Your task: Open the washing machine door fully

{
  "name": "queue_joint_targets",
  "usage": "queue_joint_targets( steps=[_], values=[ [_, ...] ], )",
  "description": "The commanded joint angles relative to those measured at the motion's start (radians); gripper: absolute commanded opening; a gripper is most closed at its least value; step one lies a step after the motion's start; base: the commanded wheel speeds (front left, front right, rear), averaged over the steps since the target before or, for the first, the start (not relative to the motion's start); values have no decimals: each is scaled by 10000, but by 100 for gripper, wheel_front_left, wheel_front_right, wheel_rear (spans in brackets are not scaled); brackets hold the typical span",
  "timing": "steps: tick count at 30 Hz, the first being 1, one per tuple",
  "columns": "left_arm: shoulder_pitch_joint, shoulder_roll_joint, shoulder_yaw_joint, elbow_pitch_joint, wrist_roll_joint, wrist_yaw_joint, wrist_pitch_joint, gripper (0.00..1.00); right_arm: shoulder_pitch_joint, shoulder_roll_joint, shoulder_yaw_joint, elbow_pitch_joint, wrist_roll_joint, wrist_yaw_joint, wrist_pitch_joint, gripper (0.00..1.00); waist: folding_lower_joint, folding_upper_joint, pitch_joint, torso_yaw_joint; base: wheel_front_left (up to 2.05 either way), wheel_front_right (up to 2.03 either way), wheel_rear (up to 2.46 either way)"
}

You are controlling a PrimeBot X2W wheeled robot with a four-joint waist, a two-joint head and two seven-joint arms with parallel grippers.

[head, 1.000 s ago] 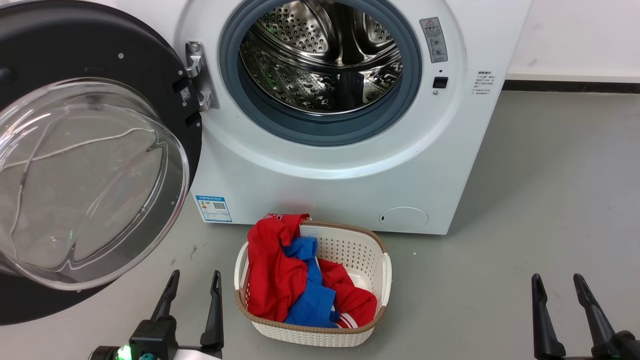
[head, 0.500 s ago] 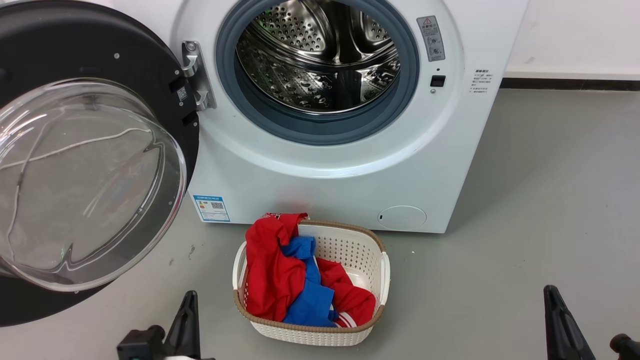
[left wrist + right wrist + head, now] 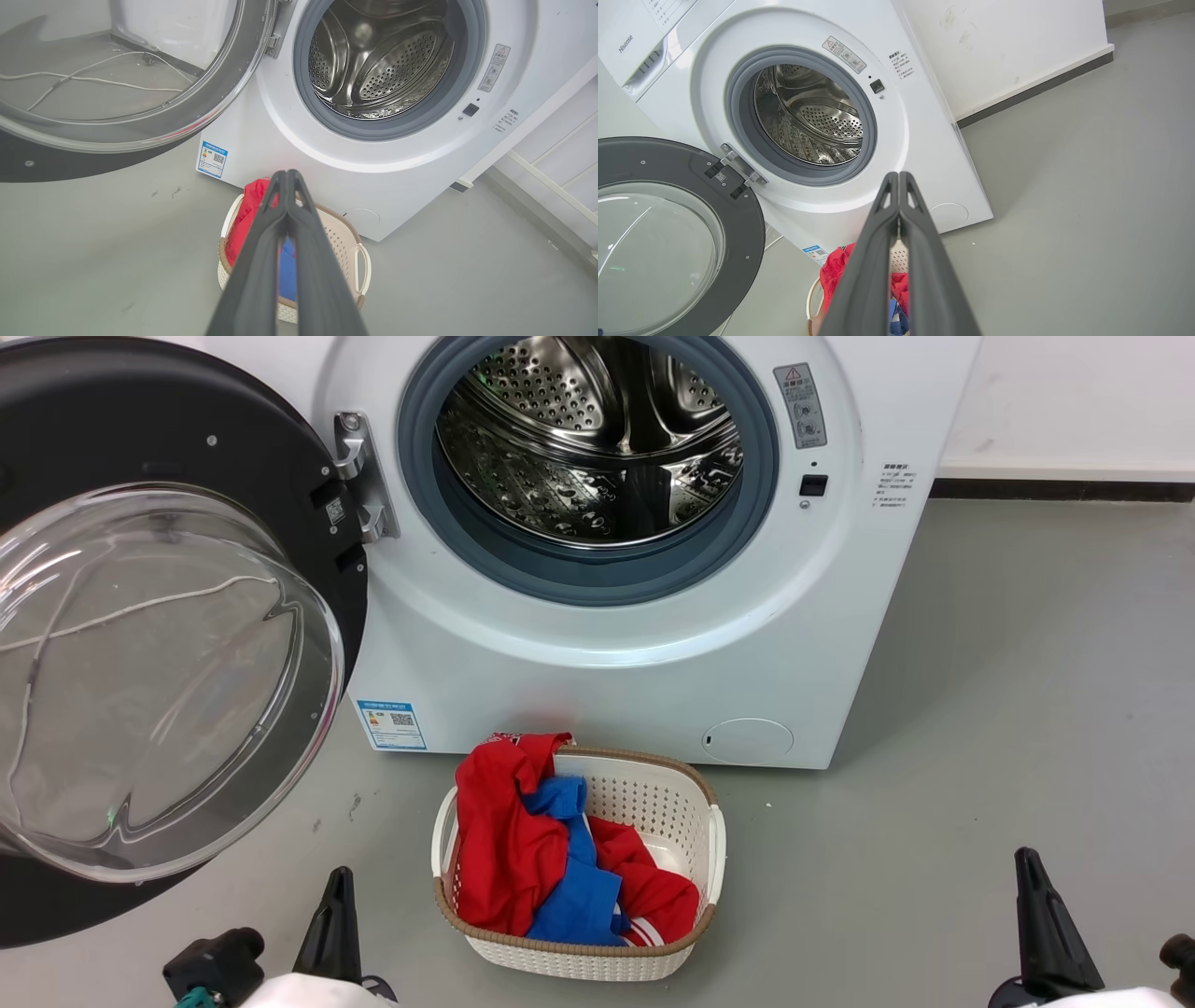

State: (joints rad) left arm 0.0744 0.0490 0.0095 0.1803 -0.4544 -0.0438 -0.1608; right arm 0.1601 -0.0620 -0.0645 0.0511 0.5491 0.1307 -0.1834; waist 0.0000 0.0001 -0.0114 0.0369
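The washing machine door [image 3: 140,420], a black disc with a bulging clear glass bowl, stands swung out on its hinge at the left of the white machine [image 3: 597,681]. The steel drum [image 3: 597,439] is exposed. The door [image 3: 140,116] lies at the upper left of the left wrist view, and the door [image 3: 668,242] at the lower left of the right wrist view. My left gripper [image 3: 340,882] is low at the bottom left, apart from the door. In the left wrist view this gripper [image 3: 286,175] is shut and holds nothing. My right gripper [image 3: 1027,859] sits at the bottom right; in its own view the right gripper [image 3: 899,176] is shut and holds nothing.
A white laundry basket [image 3: 714,831] with red and blue clothes [image 3: 513,840] stands on the grey floor in front of the machine, between my grippers. A white cable [image 3: 93,81] lies on the floor behind the door. A white wall [image 3: 1074,401] runs at the back right.
Both grippers have gone from open to shut and sunk toward the bottom edge of the head view. The camera shifted slightly; the door stays where it was.
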Motion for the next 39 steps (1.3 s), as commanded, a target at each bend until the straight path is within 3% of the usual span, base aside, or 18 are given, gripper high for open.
queue_joint_targets(
  steps=[1, 39],
  values=[
    [-316, 12, 70, -101, -457, -42, 86, 0, -305, -111, 16, -44, 478, 0, 70, 0, 0, -1, 2, -5, 0, 0, 0],
    [-1101, 16, 553, 252, -5849, -467, 1391, 0, -1483, -220, 51, 893, 5644, 0, 1252, 0, 0, -1, 55, -140, 0, 0, 0]
  ],
)
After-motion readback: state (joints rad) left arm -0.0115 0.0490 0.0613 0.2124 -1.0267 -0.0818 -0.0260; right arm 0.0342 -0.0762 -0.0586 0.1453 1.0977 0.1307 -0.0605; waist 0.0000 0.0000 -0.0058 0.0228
